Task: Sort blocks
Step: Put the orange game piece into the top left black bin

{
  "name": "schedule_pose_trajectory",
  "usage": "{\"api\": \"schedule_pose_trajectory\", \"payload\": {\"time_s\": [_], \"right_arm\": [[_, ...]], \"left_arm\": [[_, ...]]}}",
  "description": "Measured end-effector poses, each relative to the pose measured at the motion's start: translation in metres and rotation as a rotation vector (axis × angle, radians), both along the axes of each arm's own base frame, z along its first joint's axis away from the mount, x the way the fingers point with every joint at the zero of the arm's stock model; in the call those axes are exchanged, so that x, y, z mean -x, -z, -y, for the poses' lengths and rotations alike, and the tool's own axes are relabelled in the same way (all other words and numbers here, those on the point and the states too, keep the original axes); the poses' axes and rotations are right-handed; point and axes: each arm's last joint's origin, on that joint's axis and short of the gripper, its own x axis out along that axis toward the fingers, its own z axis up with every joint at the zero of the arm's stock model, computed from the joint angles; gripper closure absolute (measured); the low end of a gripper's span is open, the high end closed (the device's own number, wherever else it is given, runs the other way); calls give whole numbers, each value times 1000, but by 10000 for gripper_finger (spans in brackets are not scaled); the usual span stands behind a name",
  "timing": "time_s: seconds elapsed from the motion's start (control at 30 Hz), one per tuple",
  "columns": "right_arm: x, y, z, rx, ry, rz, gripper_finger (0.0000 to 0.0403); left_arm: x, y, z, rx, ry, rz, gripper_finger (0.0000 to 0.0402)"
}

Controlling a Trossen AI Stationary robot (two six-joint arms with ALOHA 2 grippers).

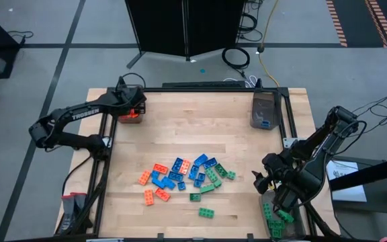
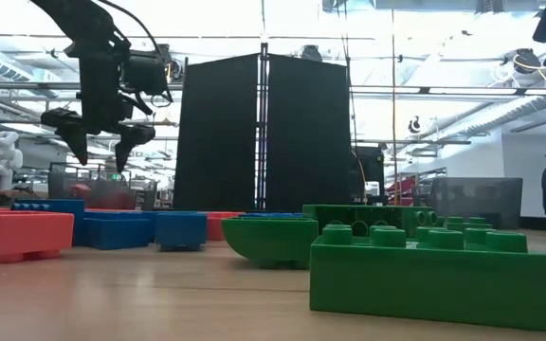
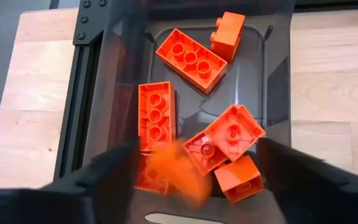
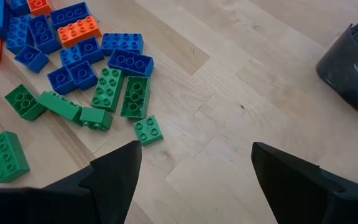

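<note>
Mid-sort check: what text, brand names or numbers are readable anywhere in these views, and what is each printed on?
"TROSSEN": white letters along the left arm in the high view.
No other text is readable: nothing printed shows on the blocks, the bins, the table or the black panel behind it.
In the low view, any signs in the room beyond are too small and blurred to read.

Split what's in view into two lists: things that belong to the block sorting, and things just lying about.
Belongs to the sorting:
- mixed pile of blocks mid-table
- orange blocks in the far-left bin
- blue-block bin at the far right corner
- green blocks at the near right edge
- left hand, open over the orange bin
- right hand, open

Just lying about:
- black panel behind the table
- coiled cable on the floor
</note>
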Motion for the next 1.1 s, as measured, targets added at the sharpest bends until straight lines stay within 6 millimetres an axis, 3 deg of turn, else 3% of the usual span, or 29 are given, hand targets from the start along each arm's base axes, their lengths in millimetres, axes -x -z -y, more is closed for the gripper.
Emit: {"api": "schedule_pose_trajectory", "payload": {"time_s": [0.17, 0.37, 0.53, 0.67, 0.83, 1.1], "right_arm": [[0, 0, 0, 0, 0, 0, 103], [0, 0, 0, 0, -1, 0, 103], [0, 0, 0, 0, 0, 0, 103], [0, 0, 0, -3, 6, 3, 103], [0, 0, 0, -11, 19, 9, 103], [0, 0, 0, -12, 20, 9, 103]], "left_arm": [[-2, 0, 0, 35, -7, 59, 27], [-32, -8, 15, 160, 421, 305, 30], [-66, -18, 53, 206, 985, 464, 30], [-76, -16, 97, 263, 1346, 397, 30], [-78, -11, 136, 262, 1524, 264, 30], [-88, 4, 175, 281, 1714, 191, 30]]}}
